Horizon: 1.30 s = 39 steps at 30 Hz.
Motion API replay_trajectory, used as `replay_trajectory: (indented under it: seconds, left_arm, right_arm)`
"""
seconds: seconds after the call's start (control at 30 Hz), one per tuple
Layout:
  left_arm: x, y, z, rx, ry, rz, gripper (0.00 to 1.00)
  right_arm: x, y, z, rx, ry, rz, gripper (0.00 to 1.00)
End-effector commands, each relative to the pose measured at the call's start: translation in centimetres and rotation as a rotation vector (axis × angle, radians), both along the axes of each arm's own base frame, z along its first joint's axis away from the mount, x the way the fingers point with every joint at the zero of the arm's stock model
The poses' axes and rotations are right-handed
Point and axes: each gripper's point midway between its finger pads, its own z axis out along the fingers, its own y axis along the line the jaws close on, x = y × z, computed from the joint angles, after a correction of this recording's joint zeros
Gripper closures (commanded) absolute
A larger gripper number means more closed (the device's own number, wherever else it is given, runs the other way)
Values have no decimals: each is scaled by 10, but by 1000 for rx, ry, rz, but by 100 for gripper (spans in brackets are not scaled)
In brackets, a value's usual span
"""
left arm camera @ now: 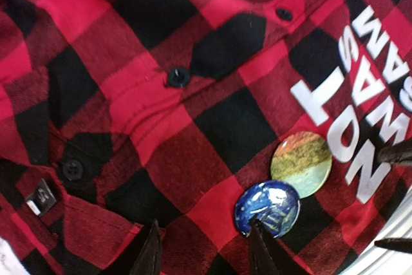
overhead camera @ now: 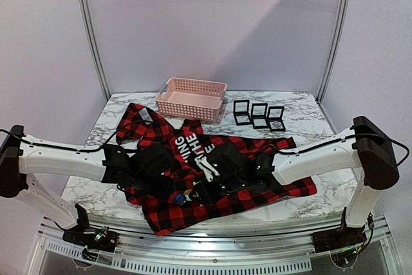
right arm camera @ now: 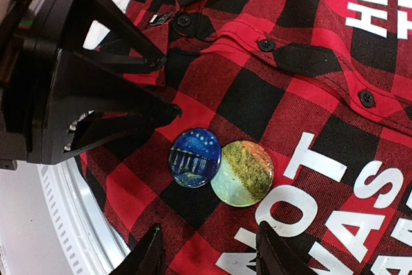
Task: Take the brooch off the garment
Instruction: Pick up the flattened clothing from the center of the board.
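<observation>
Hovering by the garment's [left arm camera: 161,94] blue brooch [left arm camera: 270,203], left tool [left arm camera: 203,225] and right tool [right arm camera: 211,226] gape open

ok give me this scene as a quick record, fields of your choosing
garment: red-and-black plaid shirt with white lettering, spread on the marble table
brooches: two round ones side by side on the shirt, blue brooch and green-yellow brooch
left tool: open, low over the shirt, one fingertip next to the blue brooch
right tool: open, over the shirt near both brooches, holding nothing
behind the shirt: pink basket, small black boxes
</observation>
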Motion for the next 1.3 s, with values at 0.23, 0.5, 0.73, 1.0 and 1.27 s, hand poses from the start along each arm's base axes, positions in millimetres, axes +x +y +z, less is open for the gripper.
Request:
replay_trajectory:
  seconds: [0.23, 0.5, 0.73, 1.0, 1.27]
  left_arm:
    - [-19, 1, -21, 68, 55, -15, 53]
    - [-23, 3, -34, 120, 76, -31, 69]
    - [-26, 5, -43, 155, 82, -48, 72]
    - [-33, 22, -68, 230, 117, -36, 84]
    - [-26, 11, -49, 188, 71, -58, 100]
  right_arm:
    - [14, -8, 15, 53, -47, -65, 53]
    - [15, -12, 13, 51, -45, -82, 53]
    - [15, -14, 15, 59, -49, -90, 53]
    - [17, -18, 21, 76, -69, -106, 53]
    - [20, -22, 28, 93, -93, -120, 53]
